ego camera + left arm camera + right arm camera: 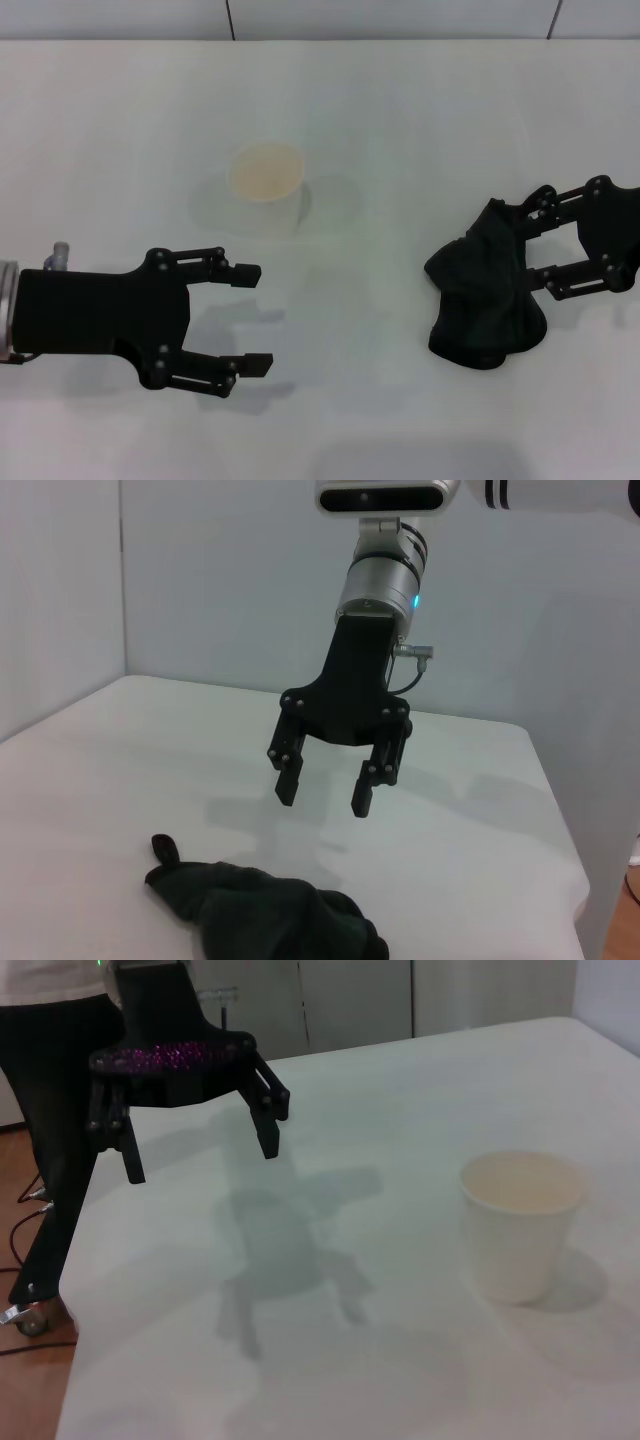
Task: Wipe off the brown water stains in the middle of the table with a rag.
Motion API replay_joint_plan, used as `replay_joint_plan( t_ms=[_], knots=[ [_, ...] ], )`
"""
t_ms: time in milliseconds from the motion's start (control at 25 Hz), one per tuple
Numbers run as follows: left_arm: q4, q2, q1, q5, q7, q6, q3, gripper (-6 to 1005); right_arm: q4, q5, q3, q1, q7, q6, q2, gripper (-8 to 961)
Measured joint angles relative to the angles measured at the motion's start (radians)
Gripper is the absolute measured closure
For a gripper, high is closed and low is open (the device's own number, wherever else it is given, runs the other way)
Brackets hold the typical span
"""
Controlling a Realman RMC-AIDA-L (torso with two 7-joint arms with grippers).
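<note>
The dark grey-black rag (485,305) lies crumpled on the white table (400,110) at the right. My right gripper (522,250) is open at the rag's right edge. In the left wrist view the right gripper (324,798) hangs open a little above the rag (270,905), apart from it, and the rag's loop tab (163,848) sticks out. My left gripper (250,318) is open and empty over the front left of the table; it also shows in the right wrist view (200,1158). No brown stain shows in any view.
A white paper cup (265,175) stands upright behind the left gripper, toward the middle of the table; it also shows in the right wrist view (520,1222). A wall runs along the table's far edge (320,38).
</note>
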Motion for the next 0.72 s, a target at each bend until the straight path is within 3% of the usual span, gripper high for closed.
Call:
replay_joint_plan(
  t_ms=[360, 720],
  knots=[
    [-0.022, 0.005, 0.019, -0.002, 0.037, 0.027, -0.067, 111, 0.002, 0.021, 0.014, -0.007, -0.024, 0.012, 0.006, 377],
    [-0.023, 0.006, 0.021, 0.007, 0.038, 0.026, -0.078, 111, 0.013, 0.022, 0.019, 0.001, -0.026, 0.027, 0.011, 377]
  ],
)
